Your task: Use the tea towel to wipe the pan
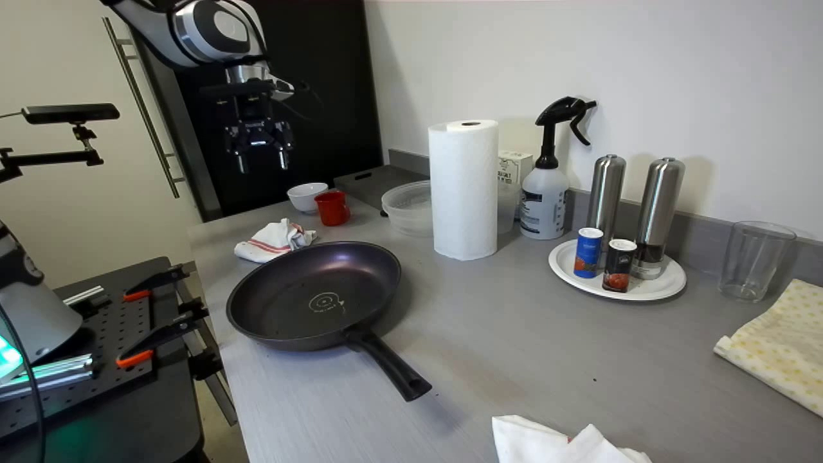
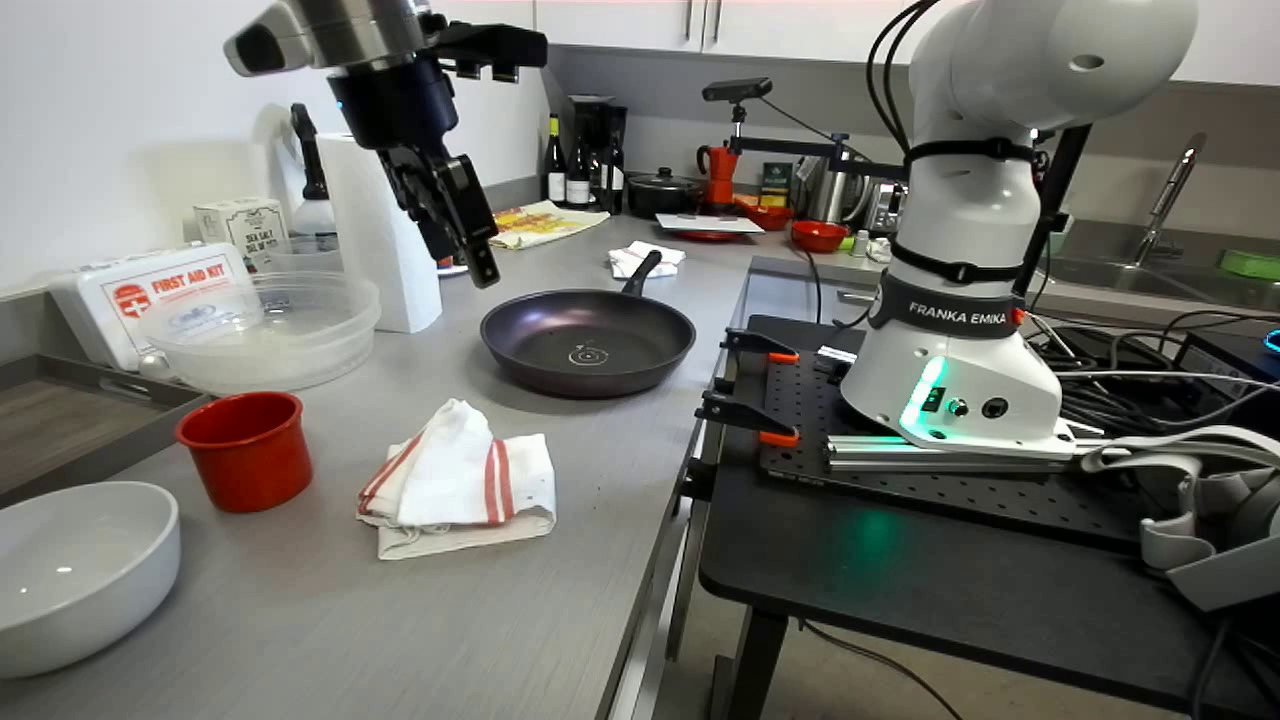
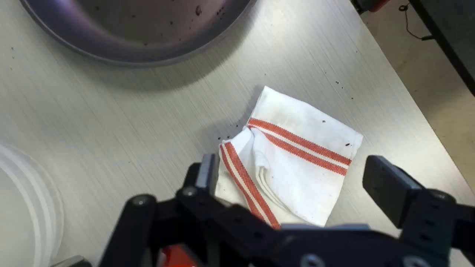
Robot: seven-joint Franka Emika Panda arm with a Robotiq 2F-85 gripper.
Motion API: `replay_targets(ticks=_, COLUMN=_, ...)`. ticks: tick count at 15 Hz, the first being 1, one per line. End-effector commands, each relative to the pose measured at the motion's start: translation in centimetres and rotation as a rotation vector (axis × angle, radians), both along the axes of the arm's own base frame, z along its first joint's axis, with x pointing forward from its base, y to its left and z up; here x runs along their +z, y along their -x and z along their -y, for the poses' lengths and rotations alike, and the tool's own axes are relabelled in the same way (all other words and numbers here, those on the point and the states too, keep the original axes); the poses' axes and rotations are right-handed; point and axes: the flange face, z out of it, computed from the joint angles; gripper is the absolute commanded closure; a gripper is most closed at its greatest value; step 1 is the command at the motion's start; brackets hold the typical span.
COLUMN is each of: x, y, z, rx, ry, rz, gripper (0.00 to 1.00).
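1. Nearest the camera in an exterior view: white bowl (image 2: 110, 610), on the counter (image 1: 546, 354), lower than the gripper (image 1: 263, 161); pale inside shows.
2. Red cup (image 2: 250, 465) just beside the bowl, also below gripper height.
3. Clear tub (image 2: 300, 350) to the left of the gripper in the wrist view. Plastic cloudy; contents cannot be told for certain.
4. Pan (image 1: 276, 302) ahead of the gripper, at the top of the wrist view. Dark specks (image 3: 198, 10) inside. Handle (image 1: 389, 363) points away from the gripper.
5. Plate (image 1: 560, 262) well apart from the gripper, beyond the paper roll (image 1: 463, 193). Bears two tall metal cylinders (image 1: 606, 193) and two small canisters (image 1: 586, 257).
6. Tea towel (image 3: 304, 181), white with red stripes, loosely folded: on the counter below the gripper, near the pan but apart from it.
7. Arm (image 1: 212, 32) reaches out over the counter; gripper hangs high, fingers (image 3: 386, 189) downward and parted wide.
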Motion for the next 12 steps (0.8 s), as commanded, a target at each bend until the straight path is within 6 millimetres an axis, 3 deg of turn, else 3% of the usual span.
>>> replay_targets(ticks=1, x=-1.8, y=-1.7, z=-1.2, rx=0.137, ry=-0.043, rz=-0.025, gripper=0.0)
replay_targets(ticks=12, x=-9.3, y=-2.4, z=-1.0, rx=0.385, ry=-0.055, rz=-0.143, gripper=0.0)
